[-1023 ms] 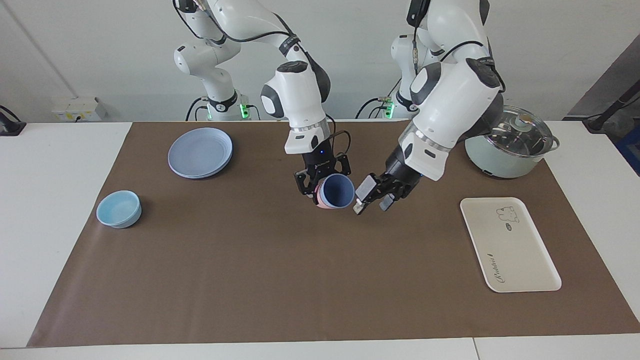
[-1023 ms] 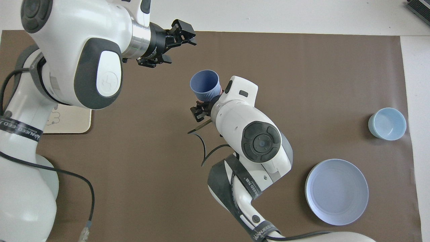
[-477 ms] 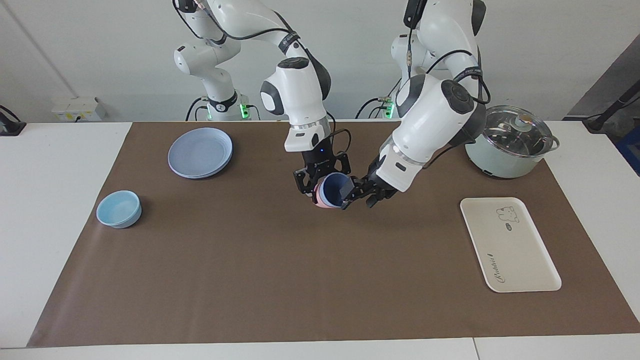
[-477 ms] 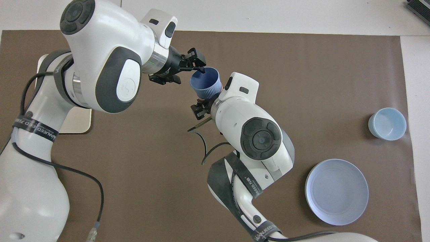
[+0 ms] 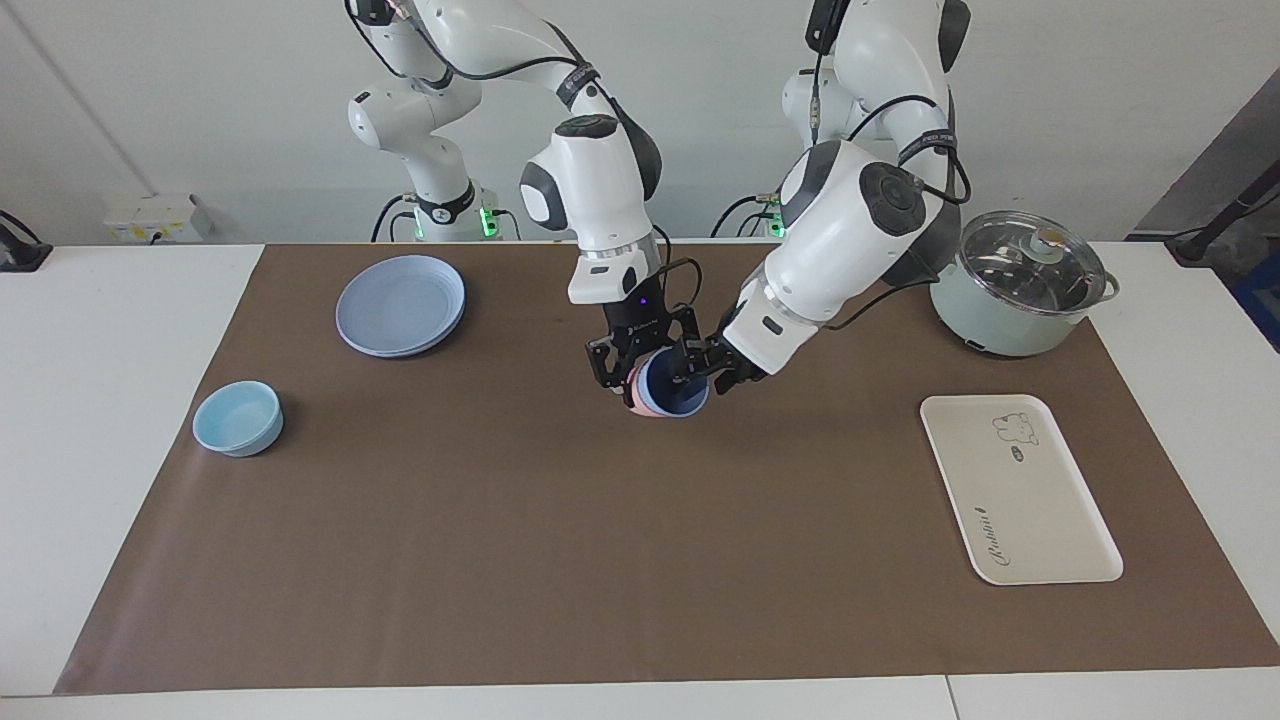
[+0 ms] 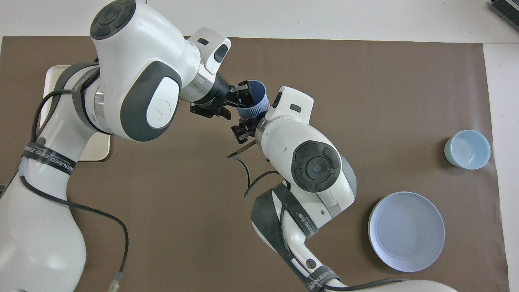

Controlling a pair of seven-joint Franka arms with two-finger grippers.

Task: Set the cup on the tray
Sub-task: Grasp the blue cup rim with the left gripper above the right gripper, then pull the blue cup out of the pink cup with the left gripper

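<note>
Cup: periwinkle-blue tapered tumbler, darker blue inside, ribbed outer wall in the overhead view; it sits nested in a salmon-pink tumbler, tilted with its mouth toward the facing camera, up in the air over the middle of the brown mat.
Right hand: comes down from 12 o'clock above the cups, fingers closed around the nested pair.
Left hand: comes in from 3 o'clock in the facing view; one finger is inside the cup's mouth, another outside its wall; whether they pinch the rim, I cannot tell.
Tray: cream-white, rounded corners, bear drawing and cursive writing; flat on the brown mat at the left arm's end, well apart from the cup.
Pot: glass-lidded, at 12 o'clock from the tray.
Plate: round, blue, at the right arm's end.
Bowl: light blue, at 7 o'clock from the plate.
</note>
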